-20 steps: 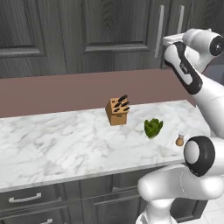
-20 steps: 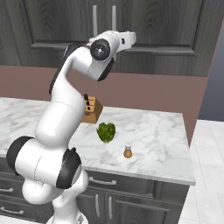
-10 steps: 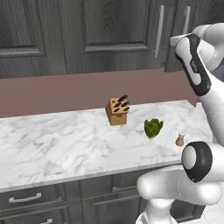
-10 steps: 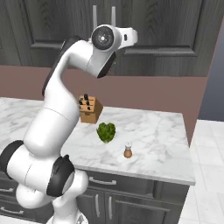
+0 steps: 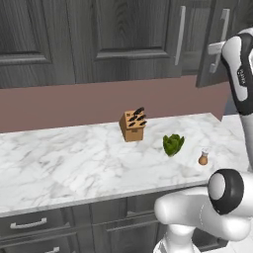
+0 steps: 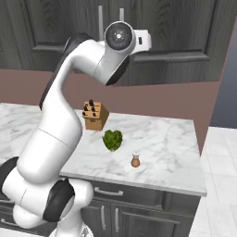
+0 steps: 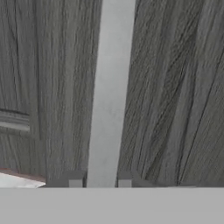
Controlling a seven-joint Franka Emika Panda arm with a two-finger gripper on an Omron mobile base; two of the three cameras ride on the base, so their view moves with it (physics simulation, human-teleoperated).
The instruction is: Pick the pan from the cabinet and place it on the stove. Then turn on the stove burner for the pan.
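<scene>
Two end effector (image 7: 100, 180) fingertips clamped either side of silver bar handle (image 7: 109, 92), cabinet (image 5: 210, 44) door edge swung ajar.

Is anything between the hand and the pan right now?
Yes: the cabinet door. It stands only partly swung out, the hand closed around its bar handle; the pan is not visible behind it.

Knife block (image 6: 95, 116) sits on marble counter (image 6: 171, 152) nr back wall. Lettuce (image 6: 112, 140) just in front-right of block; small brown shaker (image 6: 135, 160) further front-right. Cabinet (image 6: 176, 32) above, w/ two silver bar handles (image 6: 100, 16).
</scene>
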